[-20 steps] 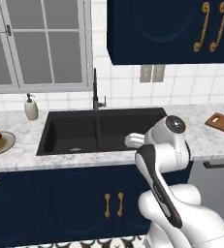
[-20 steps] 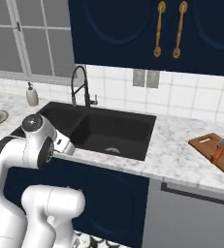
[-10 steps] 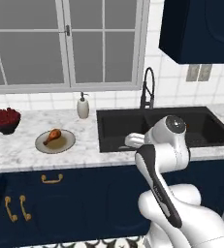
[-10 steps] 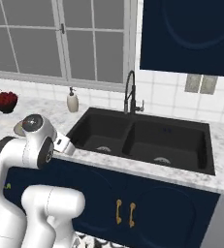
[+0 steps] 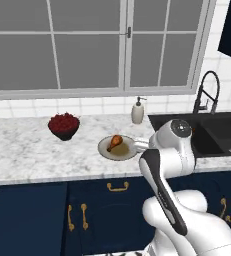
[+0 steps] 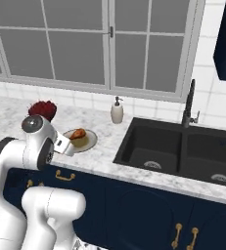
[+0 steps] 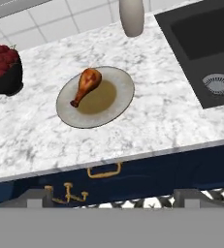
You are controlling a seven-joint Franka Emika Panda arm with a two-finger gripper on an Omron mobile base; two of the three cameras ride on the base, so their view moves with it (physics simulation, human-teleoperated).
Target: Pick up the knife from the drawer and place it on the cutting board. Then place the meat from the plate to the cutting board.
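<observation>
Peeking past the arm, the plate (image 5: 118, 149) is half-hidden; gripper (image 7: 111, 202) spread wide, drumstick (image 7: 86, 85) ahead of it, bone tip angled back toward the fingers.

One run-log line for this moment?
phase: at meat | meat: on plate, untouched | gripper: open, above counter edge | bowl of berries: beside plate

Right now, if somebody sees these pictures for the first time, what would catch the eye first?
Probably the orange-brown chicken drumstick lying on the round grey-beige plate, on the marble counter. Next, the black bowl of red berries standing apart from the plate, on the side away from the dark sink, and the white soap dispenser below the window.
</observation>
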